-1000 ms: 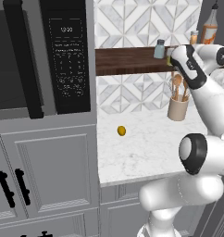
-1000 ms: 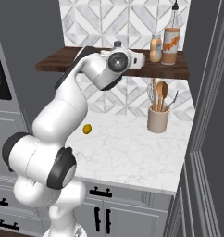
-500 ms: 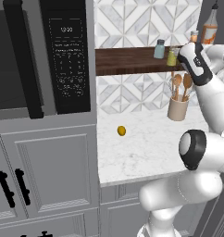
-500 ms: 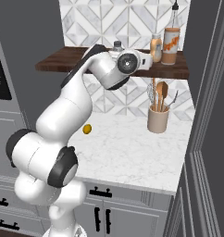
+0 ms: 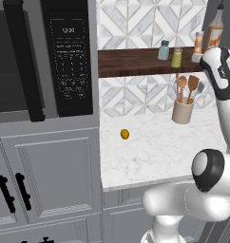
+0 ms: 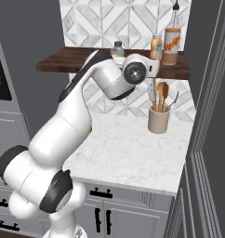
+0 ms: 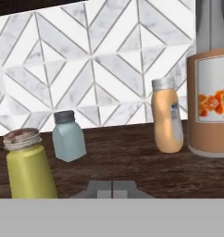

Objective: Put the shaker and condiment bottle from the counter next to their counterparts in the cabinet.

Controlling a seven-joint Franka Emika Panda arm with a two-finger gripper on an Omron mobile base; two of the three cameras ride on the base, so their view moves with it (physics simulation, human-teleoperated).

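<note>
On the dark wooden cabinet shelf (image 7: 123, 162) the yellow-green shaker (image 7: 28, 166) stands upright at the left, next to the pale blue-grey shaker (image 7: 67, 136). Further right, the small pale-orange condiment bottle (image 7: 167, 121) stands beside the tall orange-labelled bottle (image 7: 211, 102). My gripper (image 7: 112, 189) is shut and empty, a little back from the shelf's front edge. From the left base, the yellow-green shaker (image 5: 177, 57), the blue-grey shaker (image 5: 163, 50), the condiment bottle (image 5: 198, 42) and the tall bottle (image 5: 215, 29) line the shelf. From the right base, my arm partly hides the yellow-green shaker.
A beige holder with wooden utensils (image 5: 182, 110) stands on the marble counter (image 5: 150, 156) under the shelf. A small yellow lemon-like object (image 5: 125, 134) lies mid-counter. A black microwave (image 5: 41, 57) fills the left. A dark wall panel (image 6: 207, 93) bounds the right side.
My hand has drawn back from the shelf and swung to the right. The yellow-green shaker now stands free on the shelf, and my gripper has stayed shut.
</note>
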